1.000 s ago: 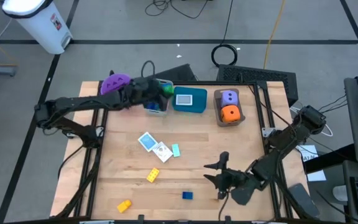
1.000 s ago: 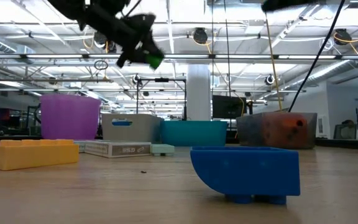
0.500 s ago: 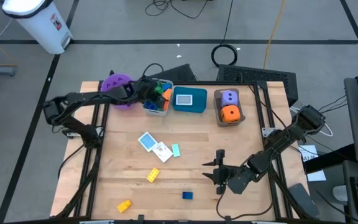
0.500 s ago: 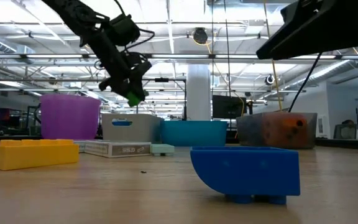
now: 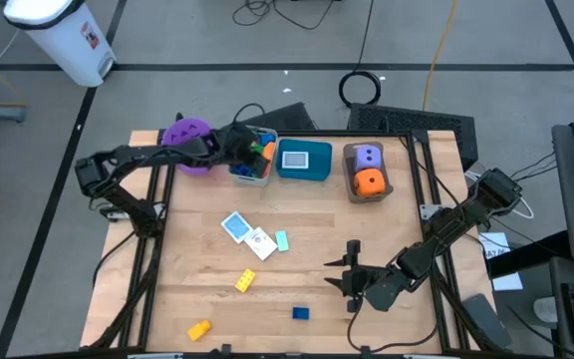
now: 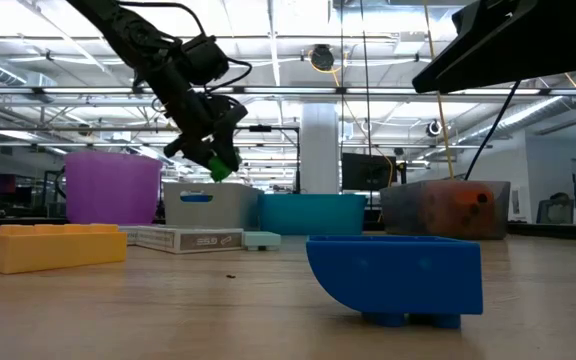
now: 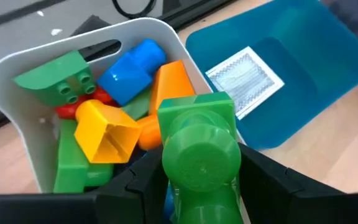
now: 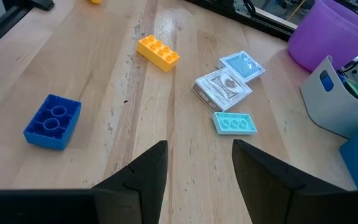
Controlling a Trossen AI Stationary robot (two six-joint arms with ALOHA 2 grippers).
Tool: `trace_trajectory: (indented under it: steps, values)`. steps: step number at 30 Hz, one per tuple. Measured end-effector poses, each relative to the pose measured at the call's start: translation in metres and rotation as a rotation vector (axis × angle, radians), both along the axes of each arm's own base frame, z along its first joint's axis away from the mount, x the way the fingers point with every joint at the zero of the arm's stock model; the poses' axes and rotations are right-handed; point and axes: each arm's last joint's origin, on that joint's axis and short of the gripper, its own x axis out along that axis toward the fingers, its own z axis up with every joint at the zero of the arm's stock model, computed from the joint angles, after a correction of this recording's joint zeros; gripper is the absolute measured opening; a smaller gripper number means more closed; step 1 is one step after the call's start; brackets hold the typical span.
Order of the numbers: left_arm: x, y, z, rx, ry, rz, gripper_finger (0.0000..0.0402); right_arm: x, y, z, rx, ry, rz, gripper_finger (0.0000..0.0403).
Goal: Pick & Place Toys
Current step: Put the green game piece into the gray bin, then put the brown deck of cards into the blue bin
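My left gripper [image 5: 254,150] is shut on a green brick [image 7: 197,149] and hangs just above the grey bin [image 5: 251,168], which holds several red, blue, green, yellow and orange bricks [image 7: 114,78]. The low view shows the brick [image 6: 218,168] below the fingers, above the bin's rim. My right gripper [image 5: 351,279] is open and empty above the table's near right part. A blue brick [image 8: 53,121], two yellow bricks [image 5: 245,281] [image 5: 199,329], a small teal brick [image 8: 235,122] and two cards [image 5: 235,226] [image 5: 259,242] lie flat on the table. My left gripper pinches the green brick by two opposite sides [image 7: 166,163], one finger on each side, with the round stud end [image 7: 199,163] sticking out past the fingertips. The fingers slant down from the table's left. The brick is lifted clear, over the bin's open top.
A purple bucket [image 5: 184,135] stands left of the grey bin. A teal bin [image 5: 304,161] holding a card is to its right. A brown bin [image 5: 368,172] holds a purple and an orange die. The table's middle holds the two cards and the small teal brick.
My left gripper has gone down toward the grey bin with the green brick still in its fingers. My right arm has gone down a little, its gripper still open.
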Motion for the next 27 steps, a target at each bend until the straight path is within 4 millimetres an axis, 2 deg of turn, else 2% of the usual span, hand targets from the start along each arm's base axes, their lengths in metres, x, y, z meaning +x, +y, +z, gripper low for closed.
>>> trace_trajectory:
  steps: [5, 13, 17, 23, 27]
  values:
    - [0.0, 0.006, 0.003, -0.007, -0.058, 0.002, 0.0187, 0.0, 0.0, 0.0, 0.002, -0.002, 0.0, 0.0171]
    - [0.003, 0.009, 0.008, 0.032, -0.111, 0.004, 0.0258, 0.0, 0.0, 0.0, 0.0, -0.002, 0.001, 0.0171]
    - [0.002, 0.008, 0.011, 0.066, -0.105, -0.019, 0.028, 0.0, 0.001, 0.0, 0.021, 0.008, 0.019, 0.0171]
    - [-0.011, 0.008, 0.039, 0.146, -0.176, -0.032, 0.0277, 0.0, 0.002, 0.0, 0.032, 0.017, 0.038, 0.0171]
    - [-0.023, -0.001, 0.065, 0.159, -0.276, -0.098, 0.027, 0.001, 0.0, 0.0, 0.036, 0.016, 0.03, 0.0171]
